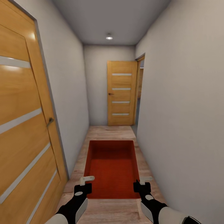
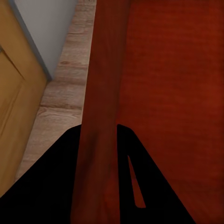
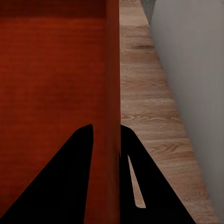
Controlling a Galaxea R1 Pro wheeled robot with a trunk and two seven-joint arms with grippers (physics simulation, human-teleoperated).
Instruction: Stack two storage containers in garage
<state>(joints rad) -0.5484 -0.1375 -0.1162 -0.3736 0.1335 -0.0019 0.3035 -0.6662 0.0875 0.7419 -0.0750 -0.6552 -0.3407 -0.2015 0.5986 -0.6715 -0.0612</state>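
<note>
Both arms reached up from the bottom edge of the head view, black and white, meeting a storage container (image 1: 112, 169) at its near corners. At lower left the left gripper (image 1: 83, 184) sat on the container's left wall, a pale finger (image 1: 87, 179) lying over the rim; at lower right the right gripper (image 1: 141, 183) sat the same way on the right wall. The orange-red box was lidless, with a ribbed bottom, and filled the lower centre of the frame above a light wood-plank floor (image 1: 109, 132) in a narrow corridor. Pale grey walls (image 1: 180, 109) ran up both sides. An orange-wood door (image 1: 21, 130) with pale stripes filled the left edge, a second such door (image 1: 122, 93) stood at the far end, centre frame, with an opening just right of it, and a ceiling light (image 1: 109, 37) glowed at top centre.

From the left wrist view, the left gripper (image 2: 99, 140) had its two black fingers (image 2: 56, 186) pressed against either face of the red container wall (image 2: 102, 93), clamped on it. Plank floor (image 2: 65, 93) and a strip of door showed at the left of the frame.

From the right wrist view, the right gripper (image 3: 106, 137) likewise pinched the container wall (image 3: 112, 70) between its dark fingers (image 3: 60, 186), the ribbed bottom at left, plank floor (image 3: 144, 93) and grey wall (image 3: 191, 60) at right.
</note>
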